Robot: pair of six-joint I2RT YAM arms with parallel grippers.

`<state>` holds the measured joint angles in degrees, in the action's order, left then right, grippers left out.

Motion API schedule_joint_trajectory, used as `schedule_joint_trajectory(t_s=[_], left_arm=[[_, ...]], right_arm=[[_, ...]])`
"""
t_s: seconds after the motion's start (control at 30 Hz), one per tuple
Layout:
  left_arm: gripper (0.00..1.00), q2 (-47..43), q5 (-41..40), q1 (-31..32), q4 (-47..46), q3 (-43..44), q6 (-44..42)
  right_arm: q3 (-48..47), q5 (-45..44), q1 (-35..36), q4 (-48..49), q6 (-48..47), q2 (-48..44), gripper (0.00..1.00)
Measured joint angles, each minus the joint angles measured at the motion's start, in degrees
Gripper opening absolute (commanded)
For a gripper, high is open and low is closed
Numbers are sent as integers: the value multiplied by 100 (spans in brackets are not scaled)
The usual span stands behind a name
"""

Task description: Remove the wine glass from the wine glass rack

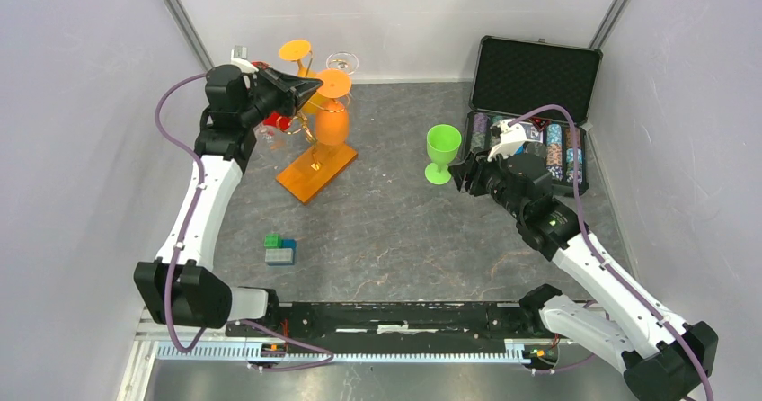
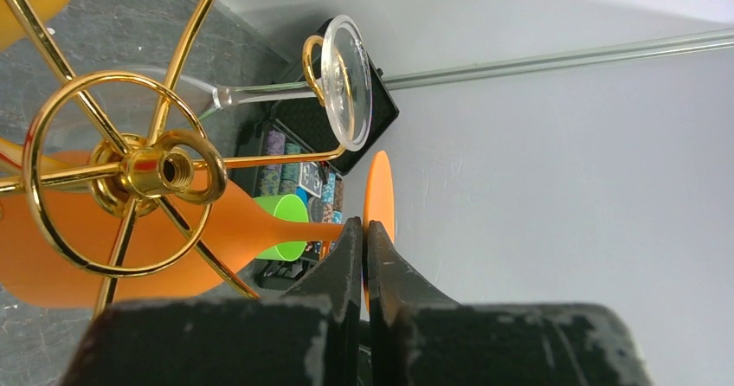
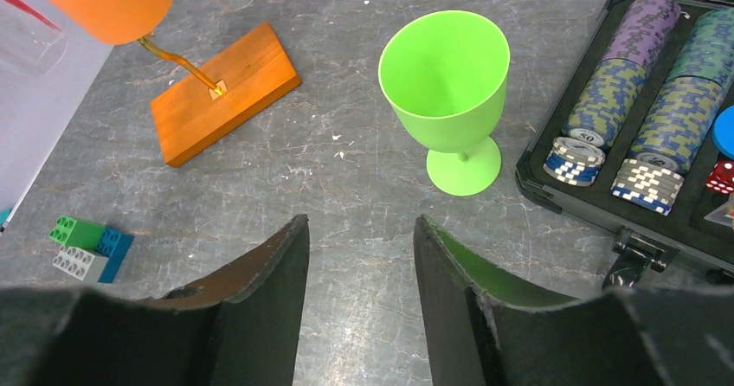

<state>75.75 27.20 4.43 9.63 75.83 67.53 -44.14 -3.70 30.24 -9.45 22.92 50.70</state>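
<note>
Okay, orange wine glass (image 1: pixel 331 124) is seen bowl-down right against the gold wine glass rack (image 1: pixel 310 176), back-left on the table (image 1: pixel 404 239).
Its foot is clamped at the rim by the left gripper (image 2: pixel 363 223); right gripper (image 3: pixel 359 230) is seen spread, empty, near the green goblet (image 3: pixel 446 83).

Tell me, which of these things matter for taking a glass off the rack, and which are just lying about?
For the job: wine glass rack, orange wine glass hanging on it, left end effector shut on its foot.
Lying about: green wine glass standing off the rack, poker chip case, toy bricks, idle open right end effector.
</note>
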Motion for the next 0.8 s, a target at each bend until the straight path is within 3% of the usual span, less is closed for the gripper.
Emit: schedule_joint_trajectory(t_s=[0.13,0.27,0.6,0.8], left_arm=[[2,22,2,0,-57,2,20],[2,52,48,9,-160,2,68],[2,413,199,184,-245,212,125],[2,549,297,442,-256,332,131]], right_arm=[[0,2,0,0,4,-2,60],[0,63,0,2,-4,-2,75],[2,1272,2,365,28,295,82],[37,1528,2,601,98,251,95]])
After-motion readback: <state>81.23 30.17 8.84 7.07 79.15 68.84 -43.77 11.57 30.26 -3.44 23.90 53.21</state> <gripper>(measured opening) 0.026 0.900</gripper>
